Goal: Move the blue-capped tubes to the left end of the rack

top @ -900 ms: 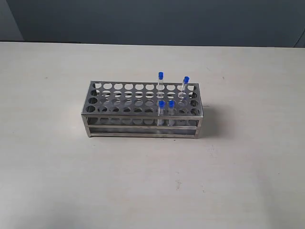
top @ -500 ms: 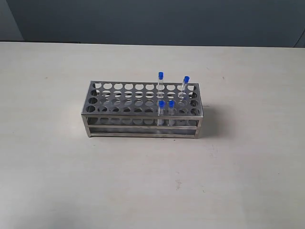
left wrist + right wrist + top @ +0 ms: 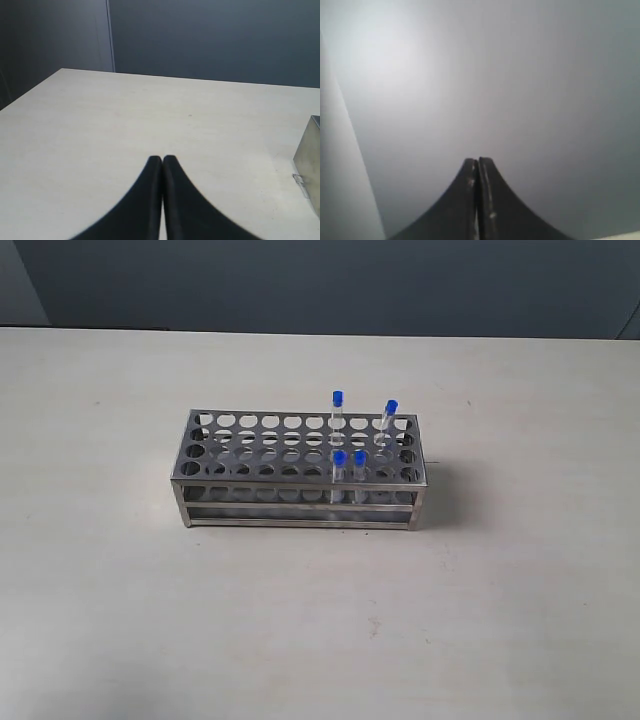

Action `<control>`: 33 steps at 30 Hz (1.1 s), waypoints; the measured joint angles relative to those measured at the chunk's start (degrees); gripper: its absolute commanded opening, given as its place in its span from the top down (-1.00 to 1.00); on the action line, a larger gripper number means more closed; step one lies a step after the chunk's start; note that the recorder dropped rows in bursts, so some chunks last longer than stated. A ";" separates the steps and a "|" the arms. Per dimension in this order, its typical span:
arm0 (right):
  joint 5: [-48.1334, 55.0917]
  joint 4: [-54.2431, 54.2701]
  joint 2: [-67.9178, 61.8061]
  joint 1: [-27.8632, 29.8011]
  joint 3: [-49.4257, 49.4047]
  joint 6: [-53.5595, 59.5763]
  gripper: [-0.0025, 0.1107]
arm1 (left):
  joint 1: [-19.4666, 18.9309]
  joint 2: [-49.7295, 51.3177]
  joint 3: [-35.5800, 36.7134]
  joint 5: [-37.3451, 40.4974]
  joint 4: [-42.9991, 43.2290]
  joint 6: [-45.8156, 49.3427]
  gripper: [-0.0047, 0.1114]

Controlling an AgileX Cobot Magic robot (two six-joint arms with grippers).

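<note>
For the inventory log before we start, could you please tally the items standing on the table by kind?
blue-capped tubes: 4
rack: 1
Total: 5

The place reads as a laboratory bench set up as a robot work cell. A long stainless-steel test-tube rack (image 3: 300, 480), its top plate punched with rows of round holes, holds four small clear blue-capped tubes (image 3: 339, 465) and stands on a broad, pale, matte surface (image 3: 150, 620). Behind the surface runs a plain dark blue-grey wall (image 3: 330, 285), which in the left wrist view shows as flat panels meeting at a vertical seam (image 3: 110, 35), like the partitions of an institutional workspace.
</note>
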State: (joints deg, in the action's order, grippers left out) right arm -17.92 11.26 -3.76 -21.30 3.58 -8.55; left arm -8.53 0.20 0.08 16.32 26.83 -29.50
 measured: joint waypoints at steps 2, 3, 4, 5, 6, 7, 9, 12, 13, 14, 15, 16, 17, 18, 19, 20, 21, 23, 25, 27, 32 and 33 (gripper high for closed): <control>-0.79 0.61 -8.52 0.00 7.45 9.18 0.96 | 0.00 0.00 0.00 0.00 0.00 0.00 0.90; -1.05 -0.23 -14.84 0.00 12.56 13.34 0.96 | 0.00 0.00 0.00 0.00 0.00 0.00 0.90; -1.19 -1.23 -20.86 0.00 16.77 17.07 0.96 | 0.00 0.00 0.00 0.00 0.00 0.00 0.90; -0.87 -2.73 -27.12 0.00 21.82 19.59 0.96 | 0.00 0.00 0.00 0.00 0.00 0.00 0.90; 0.02 -4.25 -34.17 0.00 27.24 21.12 0.96 | 0.00 0.00 0.00 0.00 0.00 0.00 0.90; 0.39 -5.20 -39.24 0.00 31.16 21.66 0.96 | 0.00 0.00 0.00 0.00 0.00 0.00 0.90; 0.17 -5.80 -46.91 -0.44 34.45 22.27 0.96 | 0.00 0.00 0.00 0.00 0.00 0.00 0.90; -1.69 -6.58 -57.57 -1.67 35.66 22.40 0.96 | 0.00 0.00 0.00 0.00 0.00 0.00 0.90; -2.24 -6.59 -60.83 -2.21 35.53 22.09 0.96 | 0.00 0.00 0.00 0.00 0.00 0.00 0.90; -2.98 -6.83 -63.34 -2.72 35.08 21.49 0.96 | 0.00 0.00 0.00 0.00 0.00 0.00 0.90; -4.25 -7.43 -66.37 -3.44 34.37 20.36 0.96 | 0.00 0.00 0.00 0.00 0.00 0.00 0.90; -6.12 -8.47 -69.34 -4.22 33.45 18.80 0.96 | 0.00 0.00 0.00 0.00 0.00 0.00 0.90; -7.79 -10.19 -71.60 -4.87 32.69 17.36 0.93 | 0.00 0.00 0.00 0.00 0.00 0.00 0.90; -9.90 -12.34 -74.32 -5.68 31.84 15.42 0.89 | 0.00 0.00 0.00 0.00 0.00 0.00 0.90; -11.87 -14.26 -76.35 -6.34 31.32 13.46 0.80 | 0.00 0.00 0.00 0.00 0.00 0.00 0.90; -13.67 -16.75 -78.77 -6.83 31.03 11.95 0.67 | 0.00 0.00 0.00 0.00 0.00 0.00 0.90; -15.41 -19.45 -80.98 -7.16 30.88 9.86 0.56 | 0.00 0.00 0.00 0.00 0.00 0.00 0.90; -18.39 -23.31 -84.90 -7.49 30.78 7.14 0.24 | 0.00 0.00 0.00 0.00 0.00 0.00 0.90; -19.96 -24.40 -87.99 -7.48 30.78 6.05 0.03 | 0.00 0.00 0.00 0.00 0.00 0.00 0.90; -21.24 -24.12 -90.22 -7.48 30.78 5.60 -0.01 | 0.00 0.00 0.00 0.00 0.00 0.00 0.90; -24.57 -23.20 -94.22 -7.48 31.28 5.10 0.00 | 0.00 0.00 0.00 0.00 0.00 0.00 0.90; -24.97 -23.20 -94.97 -7.48 31.76 5.10 0.00 | 0.00 0.00 0.00 0.00 0.00 0.00 0.90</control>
State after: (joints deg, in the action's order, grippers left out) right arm -42.89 -11.95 -98.73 -28.78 35.34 -3.45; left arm -8.53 0.20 0.08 16.32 26.83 -29.50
